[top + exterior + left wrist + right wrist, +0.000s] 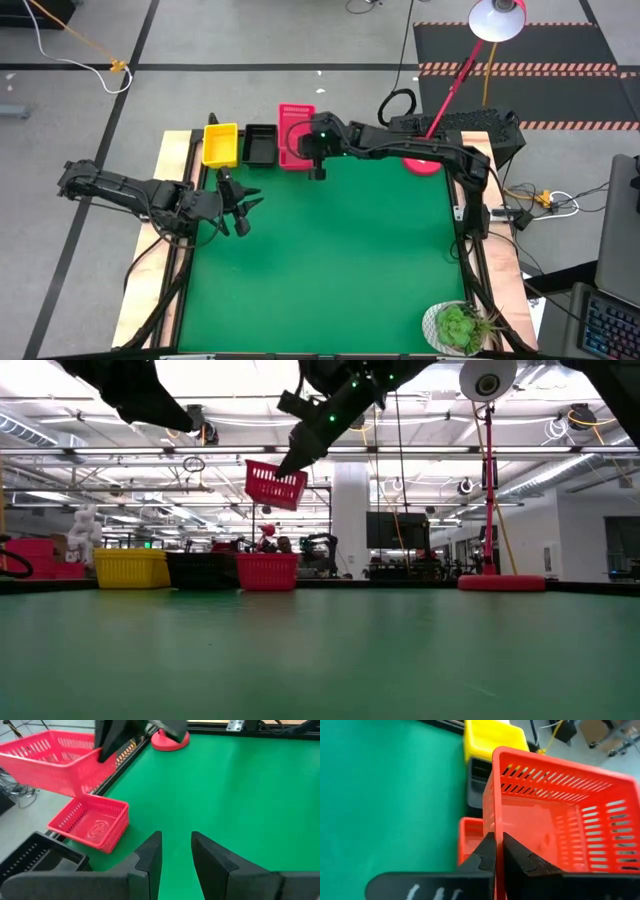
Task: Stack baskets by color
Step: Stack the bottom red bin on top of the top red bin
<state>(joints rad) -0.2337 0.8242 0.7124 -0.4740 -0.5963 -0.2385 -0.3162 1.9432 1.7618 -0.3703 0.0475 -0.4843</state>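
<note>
Your right gripper [290,463], clenched on a red basket [275,486], hangs over the red one [267,571] at twelve o'clock; lower squarely.

open-plan robot lab, ceiling strip-lights [560,460]

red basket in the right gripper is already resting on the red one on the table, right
Not resting. The low view shows the held red basket hanging in the air, clear above the red basket on the table. The right gripper does hold it, pinched on its wall.
</note>
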